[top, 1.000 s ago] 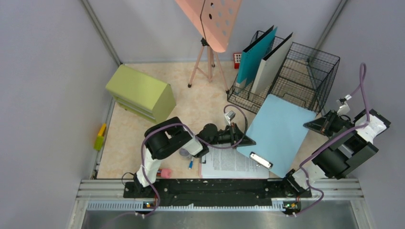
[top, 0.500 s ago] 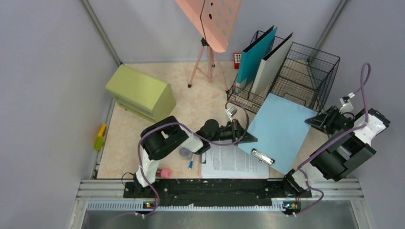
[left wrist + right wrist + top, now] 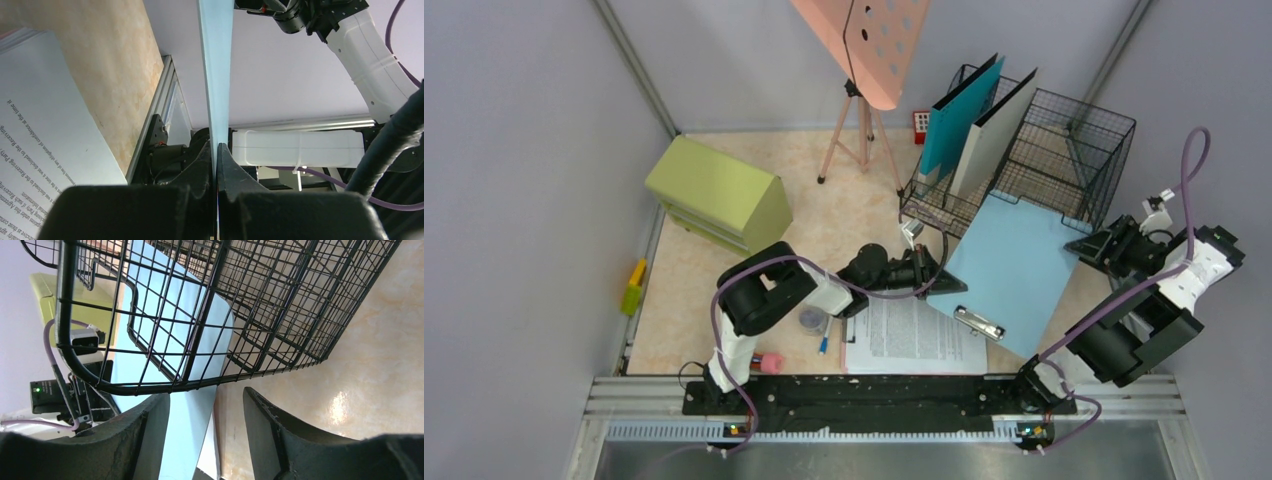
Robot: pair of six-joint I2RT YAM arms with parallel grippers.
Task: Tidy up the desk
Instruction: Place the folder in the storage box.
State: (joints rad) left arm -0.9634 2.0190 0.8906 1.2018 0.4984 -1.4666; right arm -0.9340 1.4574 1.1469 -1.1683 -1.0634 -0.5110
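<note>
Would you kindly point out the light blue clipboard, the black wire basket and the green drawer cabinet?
light blue clipboard (image 3: 1019, 260), top view, middle of its board.
black wire basket (image 3: 1074, 150), top view, bare mesh on its right side.
green drawer cabinet (image 3: 714, 190), top view, its top face.

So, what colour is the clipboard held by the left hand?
The clipboard is light blue; the top external view shows it best.

Grey walls (image 3: 524, 150) on three sides, joined by metal corner posts (image 3: 636, 68), with a black-and-silver rail (image 3: 894, 428) along the near edge, under soft even light.
</note>
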